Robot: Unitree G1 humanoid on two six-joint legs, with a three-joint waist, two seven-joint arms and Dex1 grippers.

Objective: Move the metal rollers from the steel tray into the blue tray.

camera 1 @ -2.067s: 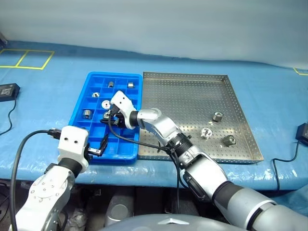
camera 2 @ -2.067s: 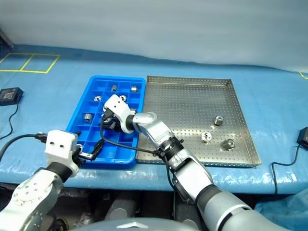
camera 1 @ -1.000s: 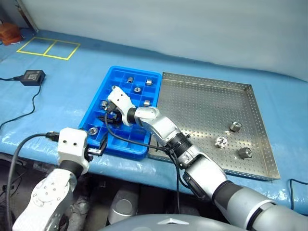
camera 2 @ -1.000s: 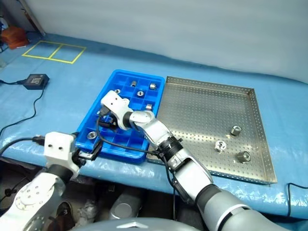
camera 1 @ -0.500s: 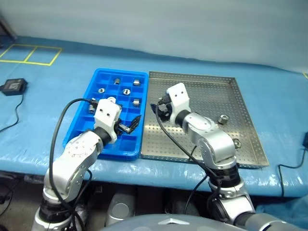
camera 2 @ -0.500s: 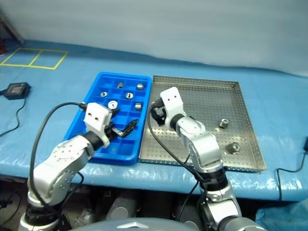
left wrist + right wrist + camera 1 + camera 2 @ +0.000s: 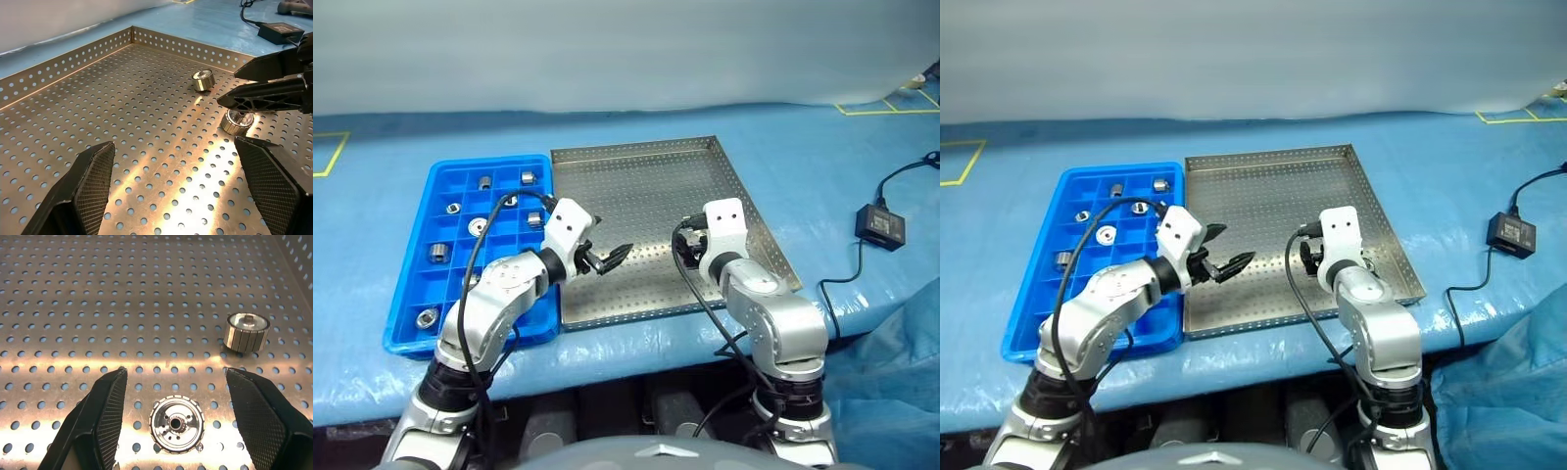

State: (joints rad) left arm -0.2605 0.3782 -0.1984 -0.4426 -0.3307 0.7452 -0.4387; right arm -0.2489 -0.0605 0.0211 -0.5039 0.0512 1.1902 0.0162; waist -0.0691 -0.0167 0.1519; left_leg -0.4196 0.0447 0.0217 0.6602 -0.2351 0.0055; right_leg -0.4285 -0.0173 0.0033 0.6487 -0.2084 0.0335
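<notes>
The steel tray (image 7: pixel 636 186) lies in the middle of the table with the blue tray (image 7: pixel 406 294) touching its left side. Several metal rollers (image 7: pixel 477 226) sit in the blue tray's compartments. My right gripper (image 7: pixel 176 373) hangs low over the steel tray's right part, open, with one roller (image 7: pixel 176 424) lying flat between its fingers (image 7: pixel 105 421), untouched. Another roller (image 7: pixel 247 332) stands just beyond it. My left gripper (image 7: pixel 607 259) is open over the steel tray's left part and holds nothing. Its wrist view shows both rollers (image 7: pixel 202 80) and the right gripper's fingers (image 7: pixel 269 93).
A black power adapter (image 7: pixel 881 223) with its cable lies on the light-blue table cover to the right of the steel tray. Yellow tape marks (image 7: pixel 891 103) cross the cover at the far right. The table's front edge runs just below both trays.
The camera has swung right. My right gripper has moved from the blue tray across to the steel tray's right part and tipped down. My left gripper has come in over the steel tray.
</notes>
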